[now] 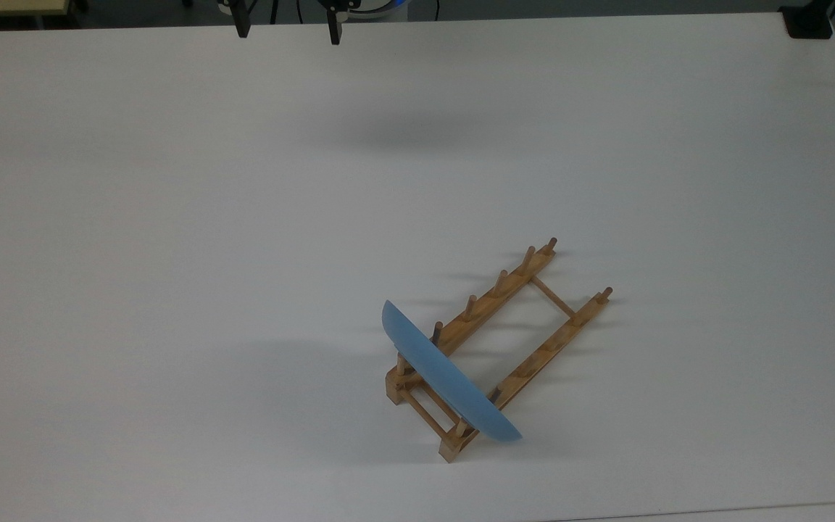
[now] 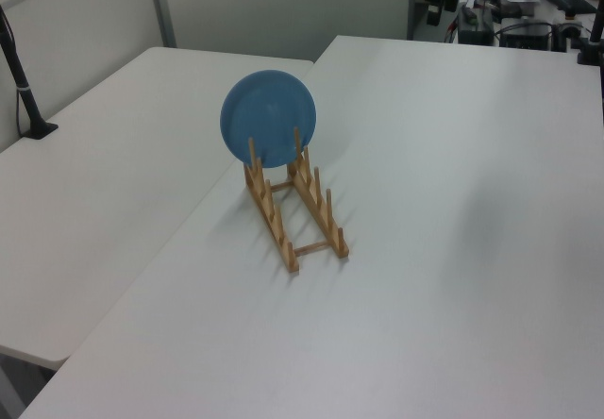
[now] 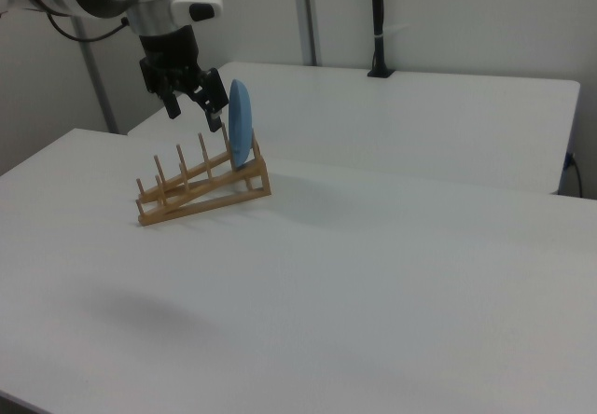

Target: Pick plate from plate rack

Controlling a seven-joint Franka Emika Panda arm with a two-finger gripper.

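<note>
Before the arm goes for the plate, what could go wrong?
1. The plate stands on edge in the end slot of the rack, overhanging both rails; a sideways nudge could tip it onto the table.
2. The rack looks light and loose, so a skewed pull may drag it along.
3. The open gripper is high and far away; the pegs beside the plate leave its fingers little room.

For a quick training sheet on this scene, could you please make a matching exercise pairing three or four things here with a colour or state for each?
Things:
1. round glossy light-blue plate
2. small light-brown wooden plate rack
3. robot's black two-finger hand
4. white table

States:
A. open, in the air
B. lying on the table, most slots free
C. bare around the rack
D. standing on edge between pegs

Pairs: 1-D, 2-B, 3-A, 4-C
</note>
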